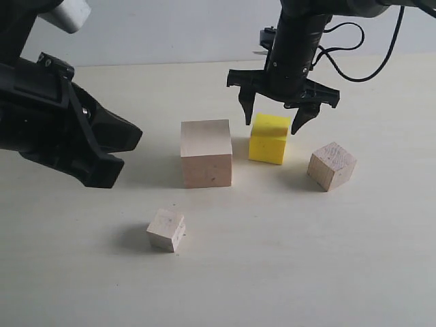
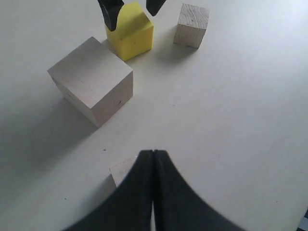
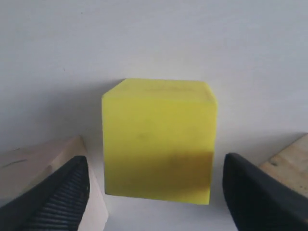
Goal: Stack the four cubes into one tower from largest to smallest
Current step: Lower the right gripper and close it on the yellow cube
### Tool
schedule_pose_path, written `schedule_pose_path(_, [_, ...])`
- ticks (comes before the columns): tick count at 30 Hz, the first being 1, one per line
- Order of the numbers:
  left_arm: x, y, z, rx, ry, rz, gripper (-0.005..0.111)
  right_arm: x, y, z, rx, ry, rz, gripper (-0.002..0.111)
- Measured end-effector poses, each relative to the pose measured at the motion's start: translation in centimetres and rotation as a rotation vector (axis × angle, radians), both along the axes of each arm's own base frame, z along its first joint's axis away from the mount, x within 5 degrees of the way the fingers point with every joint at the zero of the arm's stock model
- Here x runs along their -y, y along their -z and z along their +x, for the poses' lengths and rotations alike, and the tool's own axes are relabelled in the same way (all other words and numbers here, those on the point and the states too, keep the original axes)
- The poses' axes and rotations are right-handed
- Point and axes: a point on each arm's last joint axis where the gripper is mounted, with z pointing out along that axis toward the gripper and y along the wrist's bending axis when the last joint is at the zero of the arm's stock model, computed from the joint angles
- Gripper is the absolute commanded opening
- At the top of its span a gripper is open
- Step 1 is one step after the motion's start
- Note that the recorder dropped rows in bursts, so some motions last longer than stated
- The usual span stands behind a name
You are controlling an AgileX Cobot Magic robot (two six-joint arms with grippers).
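Note:
Four cubes lie apart on the pale table; no tower stands. The large wooden cube (image 1: pixel 206 152) (image 2: pixel 91 79) sits in the middle. Just right of it is the yellow cube (image 1: pixel 269 138) (image 2: pixel 130 32) (image 3: pixel 160 137). My right gripper (image 1: pixel 272 124) (image 3: pixel 156 185) hangs open just above the yellow cube, one fingertip on each side, not touching. The medium wooden cube (image 1: pixel 332 165) (image 2: pixel 191 25) lies farther right. The small wooden cube (image 1: pixel 166 229) (image 2: pixel 123 170) is nearest the front, clear of my left gripper (image 1: pixel 129 146) (image 2: pixel 153 154), which is shut on nothing at the left.
The pale table (image 1: pixel 286 259) stretches bare to the front and right of the cubes. The right arm's black cables (image 1: pixel 354 48) loop above the table's far edge. The left arm's bulk (image 1: pixel 48 122) fills the left side.

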Motion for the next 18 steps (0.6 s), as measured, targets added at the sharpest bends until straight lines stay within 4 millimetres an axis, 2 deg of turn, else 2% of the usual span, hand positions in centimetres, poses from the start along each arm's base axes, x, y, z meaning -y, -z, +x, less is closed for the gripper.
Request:
schedule_pose_path(11, [0.0, 0.0, 0.0, -0.001, 0.001, 0.001, 0.0, 0.0, 0.2, 0.3, 0.027, -0.004, -0.005, 0.073])
schedule_pose_path(15, [0.0, 0.0, 0.0, -0.001, 0.001, 0.001, 0.0, -0.1, 2.2, 0.4, -0.016, -0.002, -0.019, 0.073])
schedule_pose_path(18, [0.0, 0.0, 0.0, 0.0, 0.001, 0.003, 0.0, -0.1, 3.0, 0.5, -0.025, -0.002, -0.022, 0.073])
